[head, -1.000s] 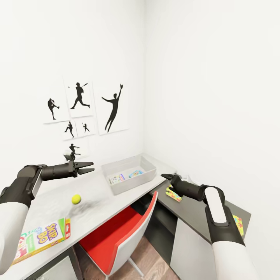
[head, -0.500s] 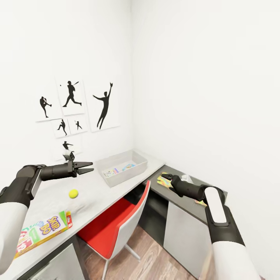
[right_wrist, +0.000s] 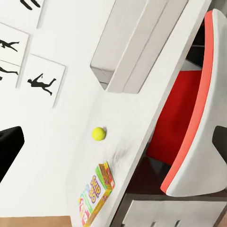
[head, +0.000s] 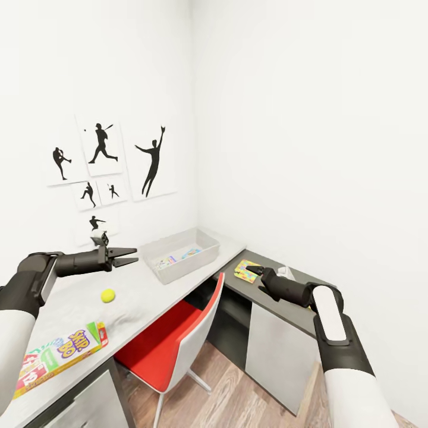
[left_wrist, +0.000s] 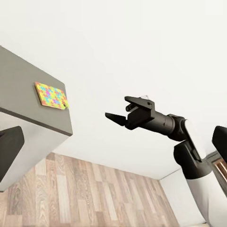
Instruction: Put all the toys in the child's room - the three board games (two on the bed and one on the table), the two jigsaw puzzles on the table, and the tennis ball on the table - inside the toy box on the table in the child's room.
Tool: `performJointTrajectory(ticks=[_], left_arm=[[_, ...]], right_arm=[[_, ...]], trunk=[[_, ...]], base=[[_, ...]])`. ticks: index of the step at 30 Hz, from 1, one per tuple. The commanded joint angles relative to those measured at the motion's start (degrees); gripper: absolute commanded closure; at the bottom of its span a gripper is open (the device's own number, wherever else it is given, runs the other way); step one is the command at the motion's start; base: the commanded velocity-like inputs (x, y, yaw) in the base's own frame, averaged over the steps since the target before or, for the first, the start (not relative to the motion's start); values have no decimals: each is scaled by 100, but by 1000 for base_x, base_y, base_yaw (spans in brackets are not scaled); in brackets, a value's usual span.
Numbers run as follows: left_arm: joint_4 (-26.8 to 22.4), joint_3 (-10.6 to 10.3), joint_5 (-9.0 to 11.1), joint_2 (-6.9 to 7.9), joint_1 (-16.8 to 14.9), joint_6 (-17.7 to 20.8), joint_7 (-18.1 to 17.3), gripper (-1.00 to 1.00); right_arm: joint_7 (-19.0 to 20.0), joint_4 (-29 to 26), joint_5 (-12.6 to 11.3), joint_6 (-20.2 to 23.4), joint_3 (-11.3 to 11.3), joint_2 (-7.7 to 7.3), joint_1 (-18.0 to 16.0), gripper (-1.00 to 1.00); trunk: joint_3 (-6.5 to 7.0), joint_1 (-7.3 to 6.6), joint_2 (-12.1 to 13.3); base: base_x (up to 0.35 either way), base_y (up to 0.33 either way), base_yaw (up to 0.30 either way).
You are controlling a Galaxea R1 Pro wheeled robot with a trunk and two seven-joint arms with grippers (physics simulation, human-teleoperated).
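Rotation of the camera toward the right is what has changed over the last second: the wall pictures, the toy box (head: 181, 254) and the tennis ball (head: 107, 295) all slid to the left together, so the things themselves did not move. Now one jigsaw puzzle (head: 247, 270) shows fully on the dark lower worktop (head: 285, 309), just at 10 o'clock from the right end effector (head: 254, 271), whose fingers are spread and hold nothing. The left end effector (head: 129, 256) is also spread and empty, hanging above the white worktop at 1 o'clock from the ball. The long board game (head: 59, 355) lies near the worktop edge. I judge the puzzle is the next target.
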Motion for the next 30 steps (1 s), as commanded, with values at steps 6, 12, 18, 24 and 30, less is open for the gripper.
performJointTrajectory(ticks=[6,12,18,24,30], left_arm=[[2,-1,-30,7,-1,62,-23,-100],[2,-1,-35,29,-1,62,-23,-100],[7,-1,-30,145,-1,57,-23,-100],[18,-1,-36,302,6,52,-23,-100],[30,-1,-31,754,243,-158,-18,-100]], right_arm=[[-43,-12,-42,27,-14,2,0,-100],[-63,-406,-30,12,-19,-63,176,-100],[-63,-955,-35,56,-28,-432,486,-100],[-72,-1688,-37,128,-47,-557,1115,-100],[102,-1903,-77,147,-86,-768,1773,-100]], trunk=[[-3,2,-4],[-3,2,-4],[-3,2,-4],[-3,2,-4],[-3,2,-4]], base=[[-1,1,-2],[0,0,0],[0,0,0],[0,0,0],[0,0,0]])
